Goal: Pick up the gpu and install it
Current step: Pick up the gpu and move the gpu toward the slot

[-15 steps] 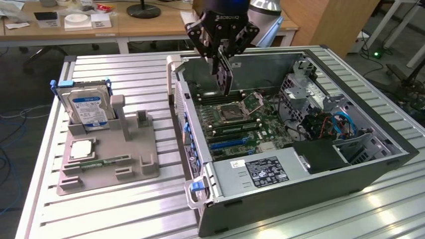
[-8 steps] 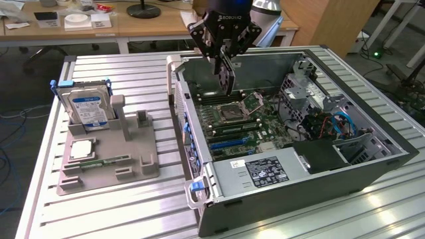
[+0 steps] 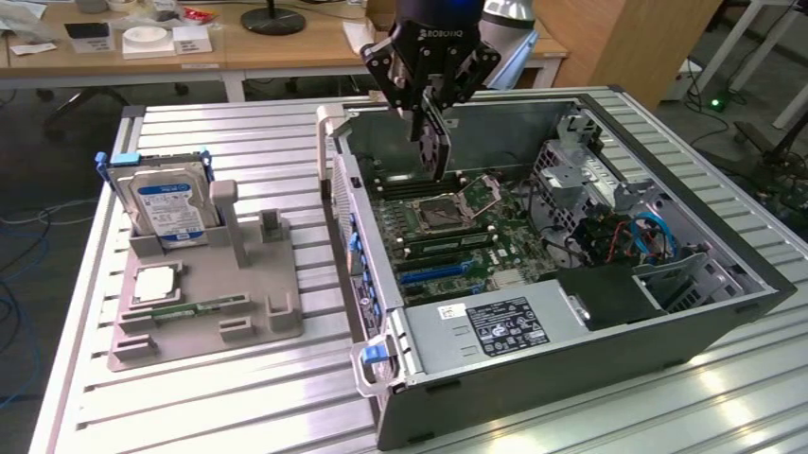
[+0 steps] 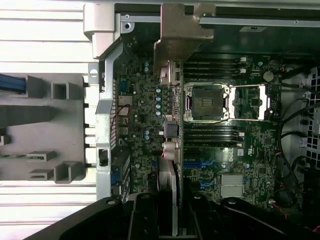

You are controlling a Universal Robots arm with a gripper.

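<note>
Arm (image 3: pixel 436 19): cut off by the exterior view's upper edge. Gpu (image 3: pixel 437 151): top end hidden between the gripping fingers of the tool (image 3: pixel 430 112). In the wrist view the gpu (image 4: pixel 169 185) shows edge-on, faces unseen. Hard drive (image 3: pixel 170 203): base hidden in its grey holder (image 3: pixel 208 284). Power-supply label (image 3: pixel 516 324): print too small to read. Surface (image 3: pixel 253 397): runs off the lower edge.

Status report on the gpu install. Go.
Grip: end effector shut on the gpu. Card upright over the motherboard in the open case, not seated. Nothing seen between card and board.
</note>
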